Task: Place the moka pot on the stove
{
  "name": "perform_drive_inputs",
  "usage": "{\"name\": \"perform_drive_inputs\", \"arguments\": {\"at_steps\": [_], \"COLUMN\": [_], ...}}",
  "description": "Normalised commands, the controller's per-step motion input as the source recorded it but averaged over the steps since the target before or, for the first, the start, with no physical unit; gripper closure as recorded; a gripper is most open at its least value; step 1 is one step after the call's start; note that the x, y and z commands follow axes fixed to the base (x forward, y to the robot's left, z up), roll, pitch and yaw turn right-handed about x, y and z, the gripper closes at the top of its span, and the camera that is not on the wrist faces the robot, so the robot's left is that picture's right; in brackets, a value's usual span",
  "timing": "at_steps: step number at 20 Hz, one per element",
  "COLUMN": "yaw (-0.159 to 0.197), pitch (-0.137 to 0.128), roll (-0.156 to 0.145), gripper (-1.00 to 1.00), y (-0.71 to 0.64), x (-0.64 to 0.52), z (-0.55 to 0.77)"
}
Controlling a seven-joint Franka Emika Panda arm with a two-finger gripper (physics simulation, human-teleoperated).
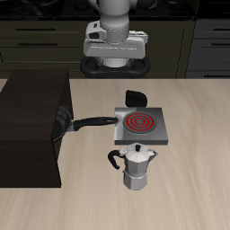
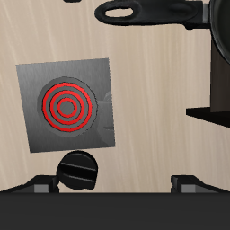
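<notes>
The moka pot (image 1: 137, 167) stands upright on the table, silver-grey with a black side handle, just in front of the stove (image 1: 140, 125) and apart from it. Only a black sliver of it shows at the top edge of the wrist view. The stove (image 2: 67, 103) is a grey square plate with a red spiral coil, and nothing rests on it. A black knob (image 2: 79, 171) sits at its back edge. My gripper (image 1: 115, 54) hangs high near the table's back, behind the stove and far from the pot. Its fingertips (image 2: 40, 184) stand wide apart, so the gripper (image 2: 115, 184) is open and empty.
A black frying pan (image 1: 63, 121) leans at the dark box-shaped cabinet (image 1: 31, 130), and its long handle (image 1: 94, 121) reaches toward the stove's side. The handle (image 2: 144, 11) and the cabinet (image 2: 216, 90) also show in the wrist view.
</notes>
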Motion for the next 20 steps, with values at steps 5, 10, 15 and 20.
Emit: {"name": "perform_drive_inputs", "arguments": {"at_steps": [5,10,15,20], "yaw": [0.020,-0.019,-0.013,-0.003], "pitch": [-0.006,-0.022,0.017,0.009], "roll": [0.039,-0.041,0.019,-0.017], "gripper": [-1.00,-1.00,-1.00,-1.00], "y": [0.07,-0.08,0.02,0.04], "x": [0.44,0.37,0.44,0.29], "z": [0.04,0.05,-0.01,0.00]}}
